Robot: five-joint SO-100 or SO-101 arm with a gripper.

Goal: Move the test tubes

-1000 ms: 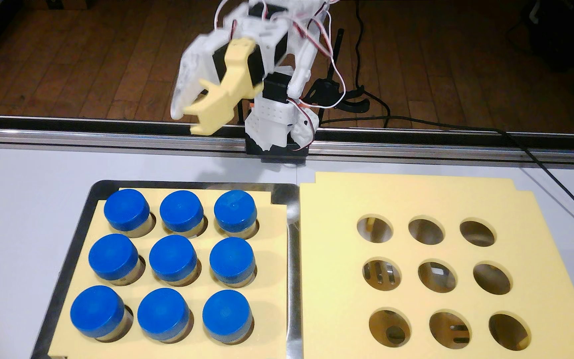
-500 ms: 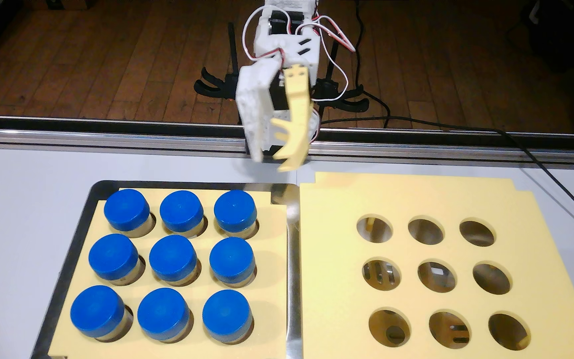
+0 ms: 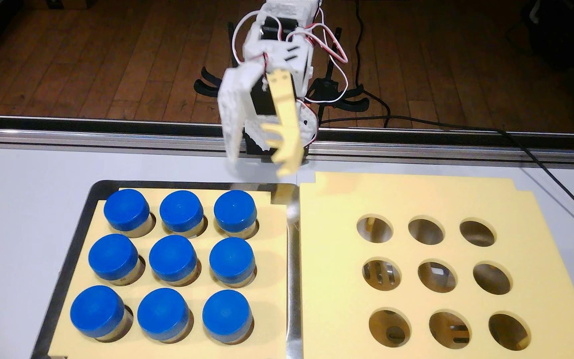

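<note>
Where the white table (image 3: 20, 214) ends, dark wooden floorboards (image 3: 106, 58) begin.

White table (image 3: 20, 207), metal tray (image 3: 292, 262), perhaps two racks (image 3: 416, 200).

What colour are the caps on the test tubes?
Blue, all nine caps on the test tubes, clear in the fixed view.

This looks like a lab or robotics workbench. A white table (image 3: 20, 207) edged with an aluminium rail (image 3: 106, 138) fills the lower frame, carrying two yellow racks (image 3: 330, 241) and a steel tray (image 3: 292, 276); along the top runs a dark wooden floor (image 3: 106, 51) with trailing black cables (image 3: 416, 120).
</note>
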